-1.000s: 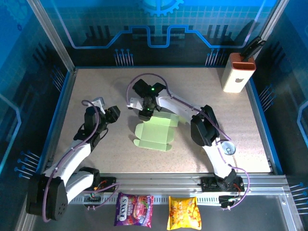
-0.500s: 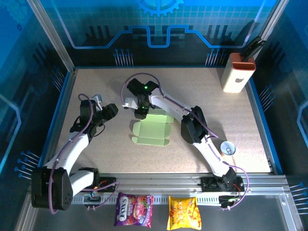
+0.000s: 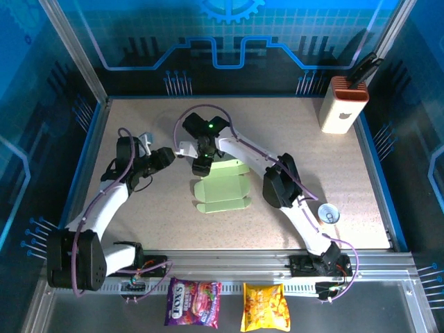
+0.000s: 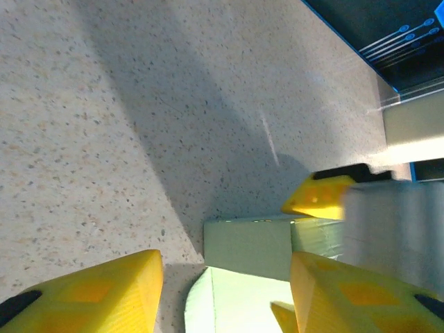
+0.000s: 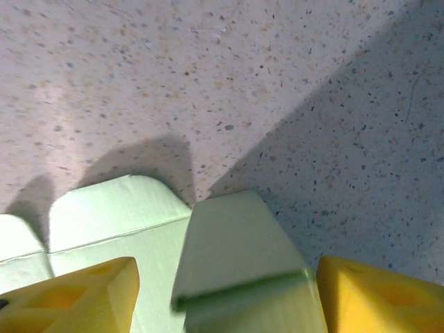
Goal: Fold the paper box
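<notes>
The paper box (image 3: 223, 190) lies mostly flat on the table as a pale green die-cut sheet, with one flap (image 5: 232, 253) standing up at its far left corner. My right gripper (image 3: 202, 166) hangs over that corner, open; in the right wrist view the raised flap stands between its yellow fingers (image 5: 378, 295) with a gap on each side. My left gripper (image 3: 165, 159) is open to the left of the sheet, apart from it. In the left wrist view the box (image 4: 246, 250) sits ahead between the left gripper's (image 4: 225, 277) fingers (image 4: 90, 291), with a right finger beyond it.
A white block with an orange ribbed top (image 3: 343, 105) stands at the back right corner. A small can (image 3: 329, 214) sits by the right arm near the front. Two snack packets (image 3: 193, 302) lie below the table's front rail.
The right gripper shifted left over the box's corner and its jaws spread wider, freeing the flap. The sheet slid slightly. The left gripper barely moved.
</notes>
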Robot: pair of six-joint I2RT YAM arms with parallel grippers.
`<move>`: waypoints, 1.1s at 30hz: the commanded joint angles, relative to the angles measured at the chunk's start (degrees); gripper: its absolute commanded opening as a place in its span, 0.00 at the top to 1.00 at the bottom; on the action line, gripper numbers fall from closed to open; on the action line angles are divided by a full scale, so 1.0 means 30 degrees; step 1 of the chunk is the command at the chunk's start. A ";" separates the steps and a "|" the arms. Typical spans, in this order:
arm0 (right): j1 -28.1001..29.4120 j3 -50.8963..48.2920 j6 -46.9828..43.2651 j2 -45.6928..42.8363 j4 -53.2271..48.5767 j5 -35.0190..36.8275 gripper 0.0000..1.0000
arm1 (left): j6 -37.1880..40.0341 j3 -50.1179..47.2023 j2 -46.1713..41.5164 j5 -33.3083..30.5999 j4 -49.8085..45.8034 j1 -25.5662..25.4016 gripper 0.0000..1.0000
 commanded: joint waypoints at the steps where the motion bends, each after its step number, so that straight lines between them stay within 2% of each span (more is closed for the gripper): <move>1: -0.0402 -0.1383 0.0876 -0.2625 0.1068 -0.1922 0.30 | -0.0469 0.1039 0.0699 0.1146 -0.0484 -0.0659 0.48; 8: -0.2093 -0.7475 0.4640 -0.7188 0.5692 -0.3383 0.33 | -0.0935 0.2525 0.2770 0.0624 -0.0932 -0.2857 0.48; 10: -0.3057 -0.9114 0.6546 -0.8277 0.6649 -0.3731 0.38 | -0.1177 0.2841 0.3437 0.0624 -0.0678 -0.3459 0.48; 15: -0.5497 -1.2317 1.0804 -0.9735 0.7918 -0.4138 0.57 | -0.1562 0.3686 0.4981 0.0507 -0.0117 -0.4362 0.49; 17: -0.6132 -1.3220 1.1721 -0.9923 0.8274 -0.4516 0.59 | -0.1578 0.3996 0.5585 0.0731 0.0026 -0.4527 0.51; 25: -0.6691 -1.5188 1.3326 -1.0390 0.9235 -0.4863 0.62 | -0.1040 0.5945 0.7979 0.1633 -0.0183 -0.4807 0.63; 33: -0.6690 -1.5935 1.3942 -1.1106 0.9469 -0.4257 0.62 | -0.0237 0.6674 0.8410 0.1194 -0.1070 -0.4899 0.63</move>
